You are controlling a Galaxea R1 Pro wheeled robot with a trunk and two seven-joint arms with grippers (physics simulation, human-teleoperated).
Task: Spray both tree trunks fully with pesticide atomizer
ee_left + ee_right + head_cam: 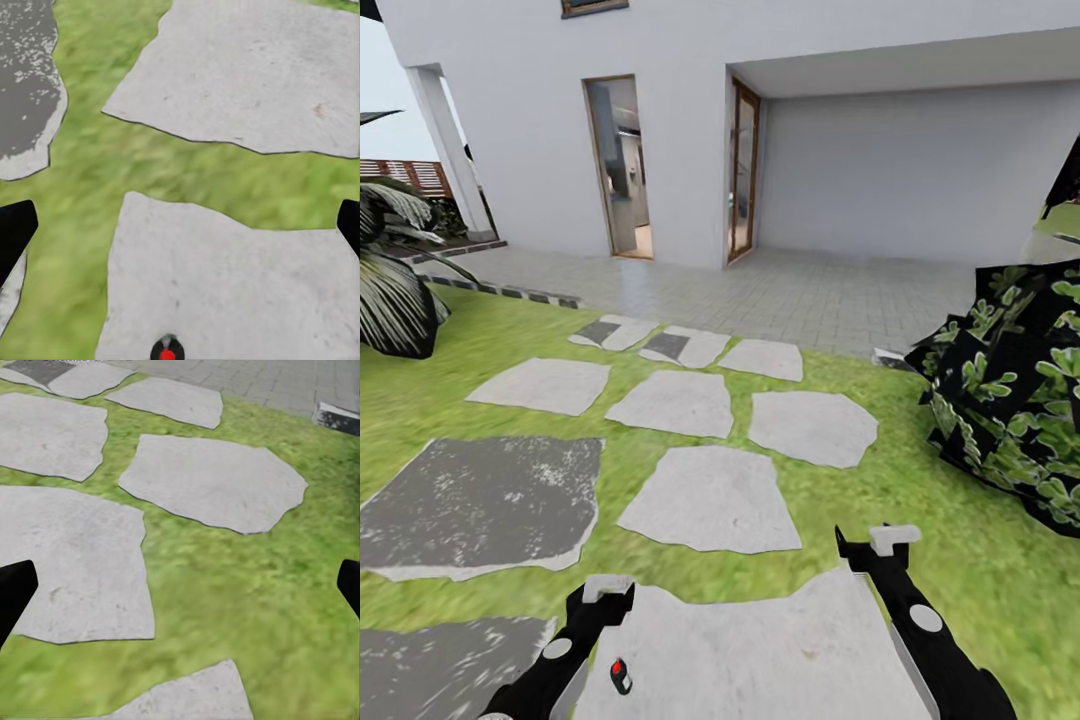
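The pesticide atomizer (620, 677), a tiny black bottle with a red spot, lies on a pale stepping stone (760, 650) just in front of me, beside my left arm. In the left wrist view the atomizer (167, 350) sits at the frame's edge, below the gap between the fingers. My left gripper (606, 592) hovers over that stone, open and empty; its dark fingertips (13, 232) stand far apart. My right gripper (878, 548) hangs open over grass and stones, with its fingertips (15, 589) wide apart. The trees and their trunks are out of view.
Grey stepping stones (710, 498) cross the green lawn (980, 590) toward a tiled patio (790, 290) and a white house (880, 170) with an open doorway (622, 170). A dark leafy bush (1020, 390) stands at the right, a palm-like plant (395, 290) at the left.
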